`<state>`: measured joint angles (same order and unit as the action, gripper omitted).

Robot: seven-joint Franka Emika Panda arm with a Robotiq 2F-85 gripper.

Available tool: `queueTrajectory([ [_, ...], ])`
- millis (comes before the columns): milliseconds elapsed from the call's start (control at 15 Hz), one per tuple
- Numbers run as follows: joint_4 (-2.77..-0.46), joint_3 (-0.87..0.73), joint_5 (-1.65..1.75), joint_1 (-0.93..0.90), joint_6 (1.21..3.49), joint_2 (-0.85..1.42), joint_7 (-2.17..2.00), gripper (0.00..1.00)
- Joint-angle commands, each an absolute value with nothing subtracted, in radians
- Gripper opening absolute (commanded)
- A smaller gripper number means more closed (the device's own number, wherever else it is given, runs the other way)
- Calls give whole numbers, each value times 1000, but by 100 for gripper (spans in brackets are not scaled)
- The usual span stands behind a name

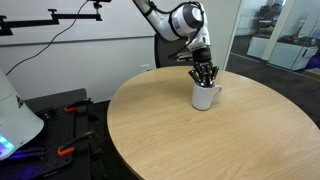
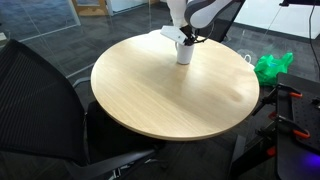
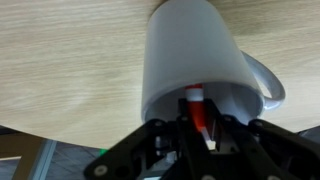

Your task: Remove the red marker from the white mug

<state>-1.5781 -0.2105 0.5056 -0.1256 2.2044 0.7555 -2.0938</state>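
Note:
A white mug (image 1: 206, 97) stands upright on the round wooden table (image 1: 190, 140), near its far edge; it also shows in an exterior view (image 2: 185, 52). In the wrist view the mug (image 3: 195, 55) fills the frame, handle to the right, and the red marker (image 3: 197, 108) with a white tip stands inside it. My gripper (image 1: 203, 78) reaches down into the mug's mouth. In the wrist view its black fingers (image 3: 198, 135) sit tight on both sides of the marker. The marker is hidden in the second exterior view.
A black office chair (image 2: 40, 100) stands at the table's near side, and another chair (image 1: 165, 50) is behind the arm. A green bag (image 2: 272, 66) lies on the floor beside the table. Red-handled tools (image 1: 72, 110) lie on a low black surface.

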Motion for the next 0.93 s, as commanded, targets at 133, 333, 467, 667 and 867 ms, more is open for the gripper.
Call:
queueTrajectory([
  [133,-1592,-245,518,-190,2170,703,-2112,5],
  [333,-1603,-251,534,-216,2156,673,-2123,5],
  [467,-1608,-250,551,-227,2147,652,-2134,5],
  [667,-1620,-245,575,-238,2140,617,-2144,5],
  [867,-1641,-238,606,-251,2128,570,-2152,5],
])
